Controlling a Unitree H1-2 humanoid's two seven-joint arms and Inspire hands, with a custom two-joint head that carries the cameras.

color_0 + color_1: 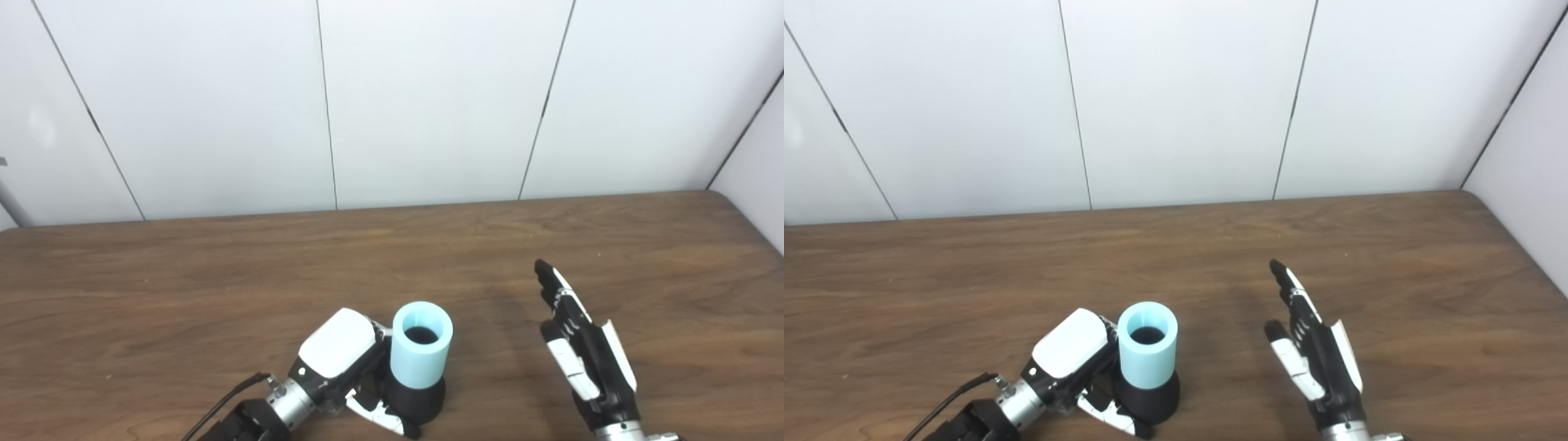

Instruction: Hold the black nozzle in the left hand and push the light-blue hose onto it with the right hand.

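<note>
Left robot hand (343, 367) grasps the black conical plastic nozzle (419, 401); light-blue cylindrical hose (421, 345) sits upright on it. Right robot hand (582, 355) released, fingers spread, above brown wooden tabletop (184, 294).

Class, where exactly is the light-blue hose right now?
The light-blue cylindrical hose stands upright on the black nozzle, near the wooden table's front edge, beside the left robot hand.

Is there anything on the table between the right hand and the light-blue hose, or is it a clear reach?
Nothing visible stands between them. The right hand is open, with only bare wooden table separating it from the light-blue hose, which already sits upright on the black nozzle gripped by the left hand.
</note>
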